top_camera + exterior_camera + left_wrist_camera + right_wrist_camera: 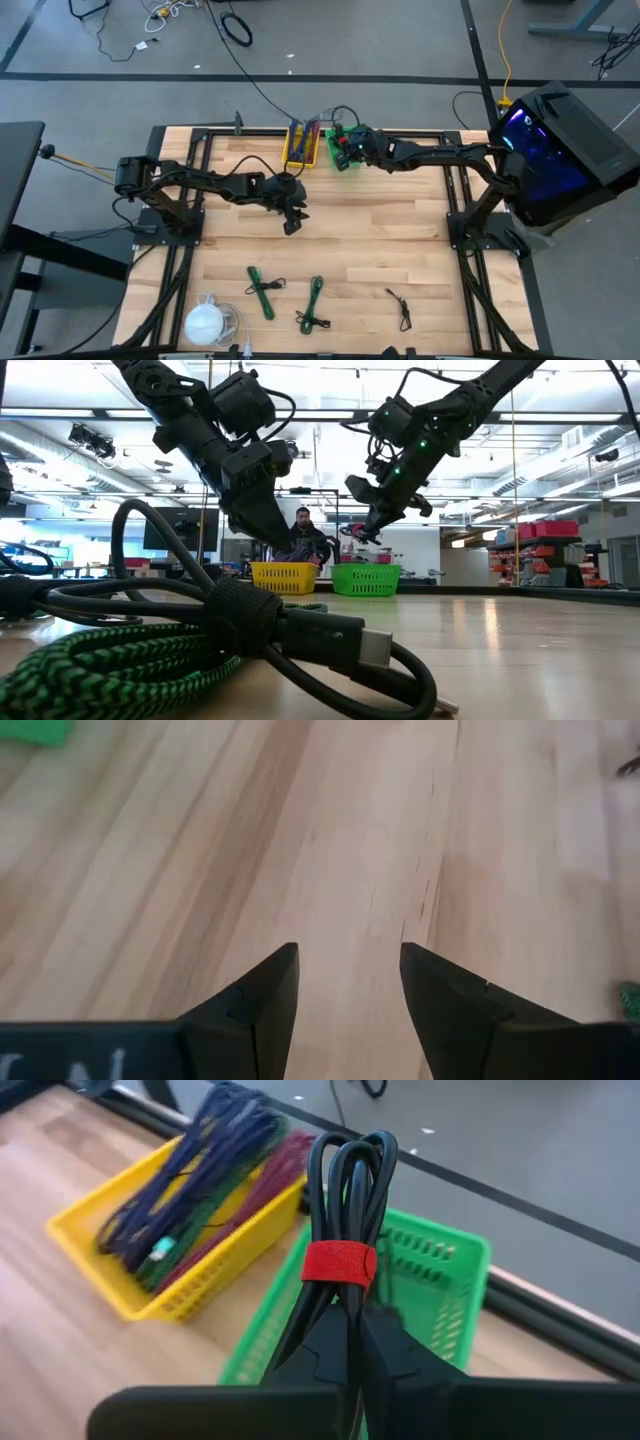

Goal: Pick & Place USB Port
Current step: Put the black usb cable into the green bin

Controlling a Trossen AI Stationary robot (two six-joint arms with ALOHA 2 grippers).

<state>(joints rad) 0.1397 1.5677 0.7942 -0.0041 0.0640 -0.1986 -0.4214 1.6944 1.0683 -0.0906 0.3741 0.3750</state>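
The right gripper (352, 1342) was clamped on a coiled black cable (345, 1210), a glossy, round-sectioned bundle folded into long loops and bound by a red fabric strap. In the high view this gripper (347, 146) sat in the upper middle of the frame, over the green basket (340, 160). The basket was moulded plastic with slotted walls (440, 1280), and the bundle hung above its rim rather than resting inside. Just to its left stood a yellow basket (300, 160) of the same slotted plastic, holding blue, green and dark red braided cables (200, 1190).

The left gripper (292, 222) hung near the centre of the frame, jaws apart and holding nothing; its two dark, wedge-shaped fingers (260, 1000) pointed down at bare, pale wood-grain planks (360, 840).

In the lower part of the high view lay two green braided cables (262, 292), (315, 302), a thin black cable (402, 305) to their right, and a white rounded object (205, 322) at the lower left. One green-and-black braided cable with a black plug (330, 640) filled the low view's foreground, and a person (303, 530) sat beyond the baskets.

The right arm stretched leftward from its base at the right edge, wrist tipped down. The left arm reached rightward from the left edge, elbow bent, gripper held well above the table.
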